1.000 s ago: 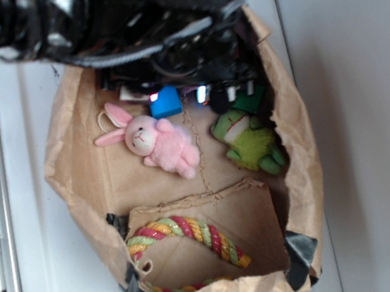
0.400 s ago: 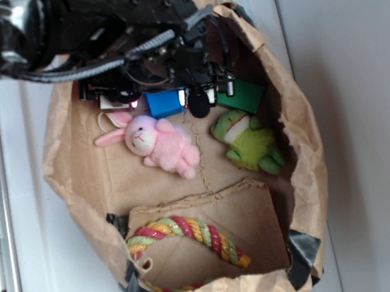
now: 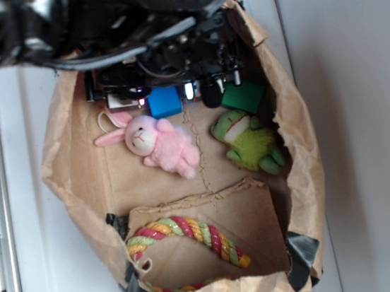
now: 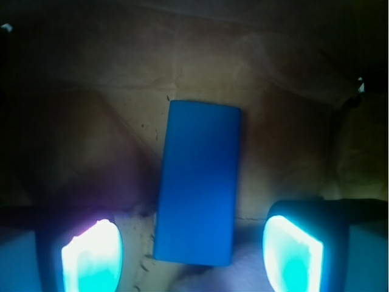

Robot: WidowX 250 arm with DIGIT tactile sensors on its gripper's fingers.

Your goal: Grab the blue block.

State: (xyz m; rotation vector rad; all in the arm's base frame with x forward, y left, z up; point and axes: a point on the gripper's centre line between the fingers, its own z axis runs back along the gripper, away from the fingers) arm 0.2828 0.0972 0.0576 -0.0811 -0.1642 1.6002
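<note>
The pincer (image 4: 191, 255) hangs spread wide, its two glowing pads (image 4: 91, 255) flanking the near end of the blue block (image 4: 198, 184) with clear gaps on both sides (nothing gripped yet). The block lies flat on the brown paper of the bag (image 3: 304, 161), its long axis running away from the pincer. Seen from outside, the blue block (image 3: 164, 102) sits just above the pink bunny's (image 3: 159, 142) head, with the green block (image 3: 243, 98) off to its other side. A good grasp likely needs a straight descent, centred on the narrow width, before closing, steering clear of the plush.
</note>
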